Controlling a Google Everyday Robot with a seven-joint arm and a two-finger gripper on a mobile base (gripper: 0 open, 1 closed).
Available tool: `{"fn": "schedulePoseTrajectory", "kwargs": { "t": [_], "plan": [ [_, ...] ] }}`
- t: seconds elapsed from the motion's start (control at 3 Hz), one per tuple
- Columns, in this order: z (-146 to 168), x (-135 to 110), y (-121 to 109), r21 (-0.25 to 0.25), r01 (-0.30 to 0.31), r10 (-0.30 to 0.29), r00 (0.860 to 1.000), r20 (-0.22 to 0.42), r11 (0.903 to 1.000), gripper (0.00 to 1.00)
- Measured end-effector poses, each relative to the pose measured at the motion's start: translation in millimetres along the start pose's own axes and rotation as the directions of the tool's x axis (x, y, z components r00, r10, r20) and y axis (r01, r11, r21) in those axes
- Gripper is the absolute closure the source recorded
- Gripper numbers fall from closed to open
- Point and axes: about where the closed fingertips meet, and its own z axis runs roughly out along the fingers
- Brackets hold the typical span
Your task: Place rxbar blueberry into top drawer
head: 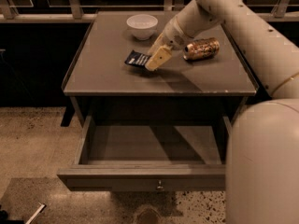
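The rxbar blueberry (136,59), a dark navy wrapper with white lettering, is at the middle of the tabletop (107,73). My gripper (155,59) reaches in from the upper right and is shut on the bar's right end, holding it just over the surface. The top drawer (140,176) below the tabletop is pulled out and open. Its small round knob (160,186) is at the centre of the front panel. Nothing shows inside it.
A white bowl (142,26) stands at the back of the tabletop. A gold-brown can (201,48) lies on its side to the right of the gripper. My arm's large pale body (261,171) fills the right foreground beside the drawer. The floor is speckled stone.
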Motion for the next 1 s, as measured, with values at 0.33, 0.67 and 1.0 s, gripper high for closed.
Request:
{"fn": "schedulePoseTrajectory", "kwargs": {
  "t": [0.33,0.67,1.0],
  "plan": [
    [-42,-2,38,0.023,0.042,-0.041,0.999,-0.011,0.9989,1.0],
    [-71,4,78,0.022,0.03,-0.03,0.999,-0.012,0.9993,1.0],
    [-91,16,118,0.056,-0.008,0.008,1.0,0.014,0.9984,1.0]
  ]
}}
